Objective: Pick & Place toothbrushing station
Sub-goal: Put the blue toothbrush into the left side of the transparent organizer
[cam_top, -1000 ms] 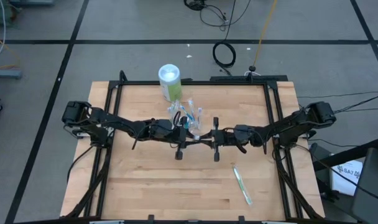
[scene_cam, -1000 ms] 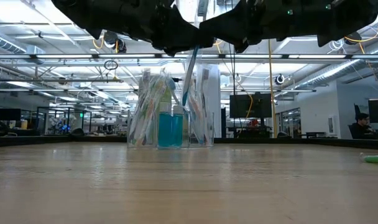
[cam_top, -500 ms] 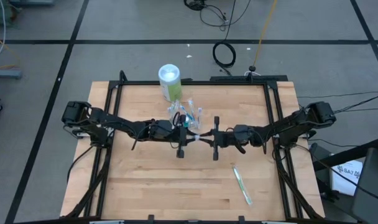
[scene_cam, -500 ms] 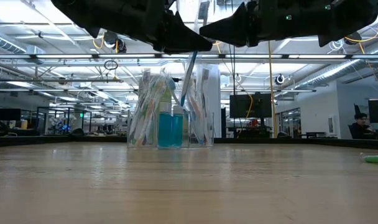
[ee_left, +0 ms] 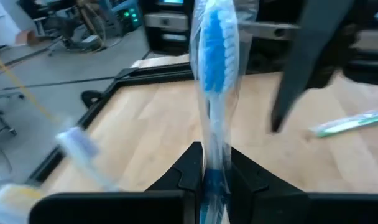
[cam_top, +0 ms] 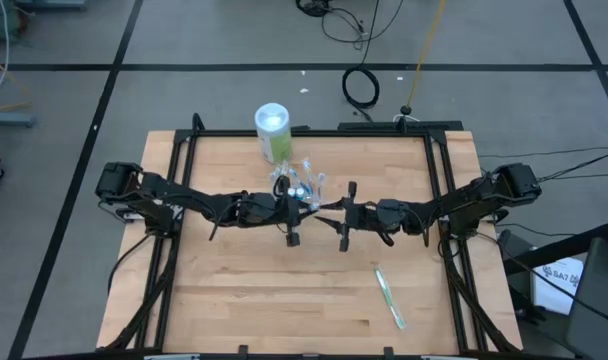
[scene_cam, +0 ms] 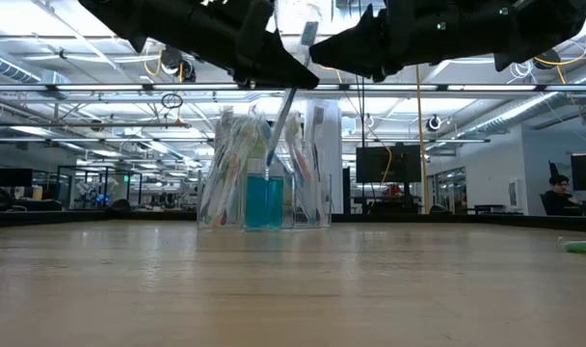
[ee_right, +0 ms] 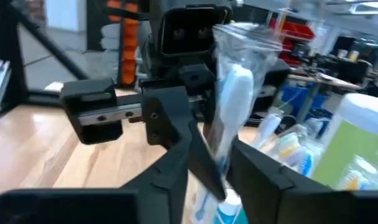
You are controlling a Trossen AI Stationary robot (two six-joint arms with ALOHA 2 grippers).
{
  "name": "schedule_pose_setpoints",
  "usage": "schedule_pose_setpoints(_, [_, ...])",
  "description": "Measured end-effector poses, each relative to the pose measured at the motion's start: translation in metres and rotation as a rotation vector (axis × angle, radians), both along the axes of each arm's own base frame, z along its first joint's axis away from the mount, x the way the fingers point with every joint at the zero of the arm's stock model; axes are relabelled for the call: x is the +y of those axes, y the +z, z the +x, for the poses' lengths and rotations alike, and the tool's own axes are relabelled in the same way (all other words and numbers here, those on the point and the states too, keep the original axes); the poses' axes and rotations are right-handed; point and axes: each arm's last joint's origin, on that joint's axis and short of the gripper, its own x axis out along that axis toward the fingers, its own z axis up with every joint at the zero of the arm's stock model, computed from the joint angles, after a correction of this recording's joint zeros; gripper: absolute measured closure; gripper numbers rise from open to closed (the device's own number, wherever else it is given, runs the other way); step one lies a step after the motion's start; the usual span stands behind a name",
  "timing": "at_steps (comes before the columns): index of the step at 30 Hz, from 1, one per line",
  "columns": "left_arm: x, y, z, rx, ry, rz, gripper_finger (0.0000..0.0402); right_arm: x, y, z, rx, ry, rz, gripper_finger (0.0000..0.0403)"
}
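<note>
While the left gripper (ee_left: 214, 177) is clenched on a blue toothbrush (ee_left: 212, 74) above the clear container (scene_cam: 264, 198) near the desk's far edge, the right gripper (ee_right: 207, 171), loosened, should be drawn clear, and the brush lowered straight.

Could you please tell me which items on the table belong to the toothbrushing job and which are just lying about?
Job items:
wrapped blue toothbrush in the left hand
clear container of toothbrushes
green toothbrush lying loose on the table

Lying about:
green-and-white canister
</note>
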Motion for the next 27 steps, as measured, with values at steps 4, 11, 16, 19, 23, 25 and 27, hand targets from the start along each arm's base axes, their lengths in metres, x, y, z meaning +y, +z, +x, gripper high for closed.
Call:
schedule_pose_setpoints(4, [-0.003, 0.014, -0.009, -0.011, 0.007, -0.018, 0.0375, 0.0, 0.0, -0.001, -0.006, -0.061, 0.02, 0.0256])
schedule_pose_setpoints(11, [-0.01, 0.044, -0.04, -0.036, 0.202, -0.048, 0.0366, -0.001, 0.0, -0.001, -0.005, -0.061, 0.02, 0.0225])
schedule_pose_setpoints(16, [-0.005, 0.041, -0.053, 0.023, 0.409, -0.066, 0.0369, -0.001, -0.001, -0.001, 0.007, -0.063, 0.019, 0.0217])
schedule_pose_setpoints(19, [0.003, 0.031, -0.053, 0.033, 0.463, -0.1, 0.0374, -0.001, -0.001, -0.001, 0.008, -0.062, 0.018, 0.0216])
schedule_pose_setpoints(23, [0.016, 0.015, -0.055, -0.007, 0.517, -0.144, 0.0367, -0.001, -0.001, -0.001, 0.012, -0.063, 0.017, 0.0217])
schedule_pose_setpoints(25, [0.02, 0.009, -0.057, -0.051, 0.526, -0.176, 0.0365, -0.001, -0.002, -0.001, 0.02, -0.063, 0.016, 0.0217])
schedule_pose_setpoints(27, [0.022, 0.002, -0.06, -0.095, 0.522, -0.203, 0.0367, -0.001, -0.003, -0.001, 0.027, -0.063, 0.014, 0.0216])
